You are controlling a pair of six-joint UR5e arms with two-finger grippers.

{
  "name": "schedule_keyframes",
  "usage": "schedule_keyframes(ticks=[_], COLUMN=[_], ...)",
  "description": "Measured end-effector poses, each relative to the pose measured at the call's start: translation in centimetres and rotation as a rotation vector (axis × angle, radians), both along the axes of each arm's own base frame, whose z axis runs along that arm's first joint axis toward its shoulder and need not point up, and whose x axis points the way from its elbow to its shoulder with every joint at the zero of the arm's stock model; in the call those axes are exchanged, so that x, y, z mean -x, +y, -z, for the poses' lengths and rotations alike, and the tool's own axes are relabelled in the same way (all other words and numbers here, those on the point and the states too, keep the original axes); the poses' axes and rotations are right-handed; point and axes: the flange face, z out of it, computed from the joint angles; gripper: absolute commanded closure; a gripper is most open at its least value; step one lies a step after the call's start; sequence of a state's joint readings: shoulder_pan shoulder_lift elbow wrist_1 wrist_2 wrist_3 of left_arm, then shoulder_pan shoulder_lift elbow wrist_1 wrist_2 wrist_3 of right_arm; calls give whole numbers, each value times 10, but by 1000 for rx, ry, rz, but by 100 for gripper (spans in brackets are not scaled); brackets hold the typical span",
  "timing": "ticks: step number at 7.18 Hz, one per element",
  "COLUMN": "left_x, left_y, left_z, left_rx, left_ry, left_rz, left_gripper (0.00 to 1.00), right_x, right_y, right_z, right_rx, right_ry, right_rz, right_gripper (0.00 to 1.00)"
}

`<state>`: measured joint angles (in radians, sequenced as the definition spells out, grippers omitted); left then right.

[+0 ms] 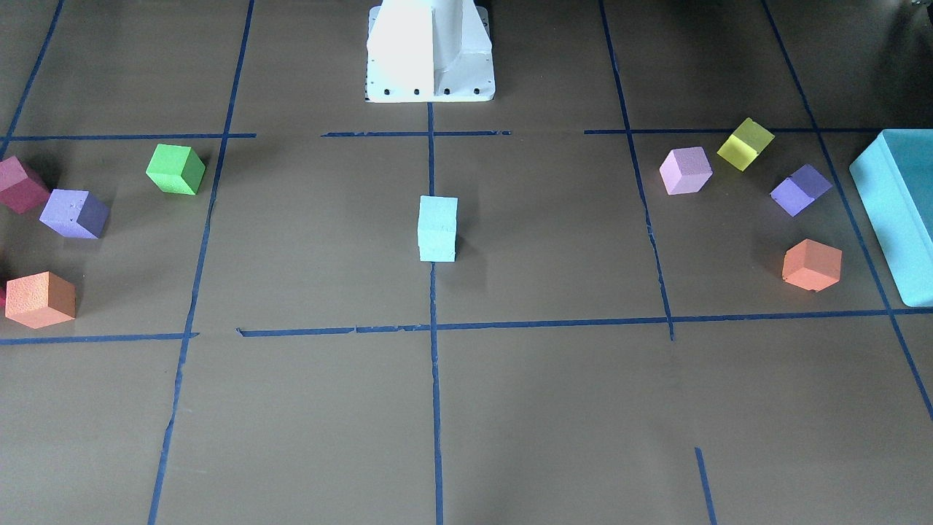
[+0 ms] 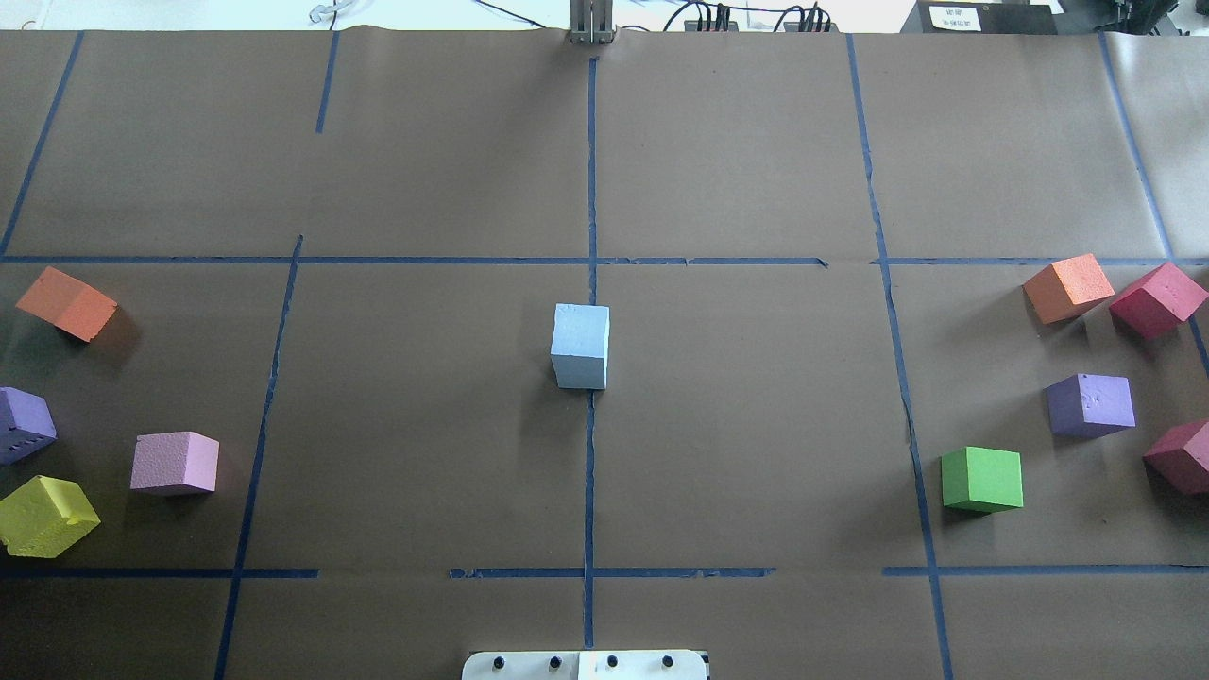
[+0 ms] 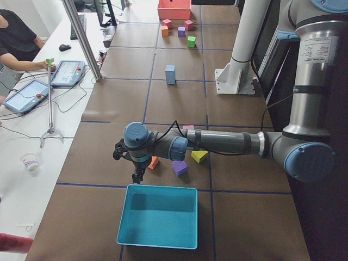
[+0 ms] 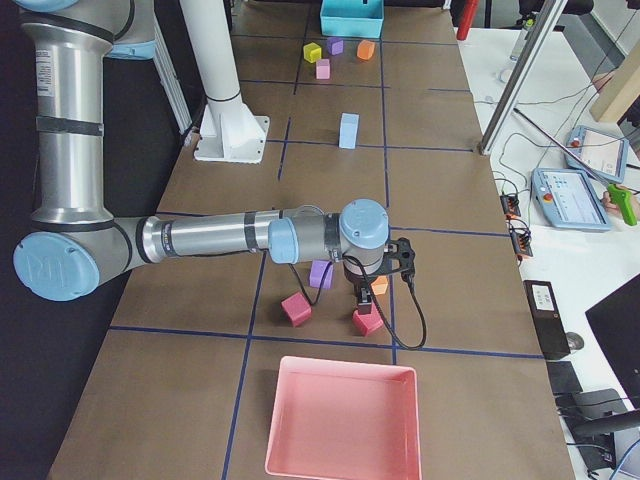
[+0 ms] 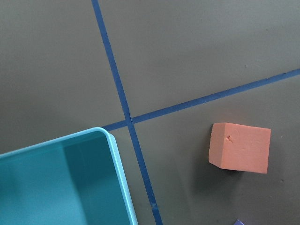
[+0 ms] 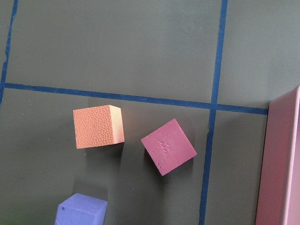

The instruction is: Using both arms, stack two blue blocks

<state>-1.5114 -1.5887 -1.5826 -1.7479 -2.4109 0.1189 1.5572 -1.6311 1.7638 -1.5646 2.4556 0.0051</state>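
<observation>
The two pale blue blocks stand as one upright column at the table's centre, on the middle tape line: the upper block [image 1: 438, 211] rests squarely on the lower block [image 1: 437, 249]. The column also shows in the overhead view [image 2: 580, 331] and in both side views [image 3: 171, 74] [image 4: 348, 130]. My left gripper [image 3: 137, 176] hangs far from it, by the teal box and an orange cube [image 5: 240, 147]. My right gripper [image 4: 360, 296] hangs over a red cube [image 6: 168, 146] and an orange cube [image 6: 98, 126]. I cannot tell whether either gripper is open or shut.
A large teal box [image 1: 900, 211] sits at my left end of the table and a pink tray [image 4: 340, 420] at my right end. Several coloured cubes lie in loose groups at both ends [image 2: 175, 463] [image 2: 982, 479]. The white pedestal base [image 1: 430, 51] stands behind the column.
</observation>
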Motion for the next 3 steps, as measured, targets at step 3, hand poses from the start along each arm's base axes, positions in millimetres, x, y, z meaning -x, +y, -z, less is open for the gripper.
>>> schedule_keyframes(ticks=[3], left_x=[1], left_y=[-1], left_z=[12], left_rx=[-36], left_ry=[-9], left_rz=[2], left_gripper=[0], right_x=[1], right_y=[0], right_z=[1], right_rx=[0], right_ry=[-5], right_rz=[0], right_gripper=[0])
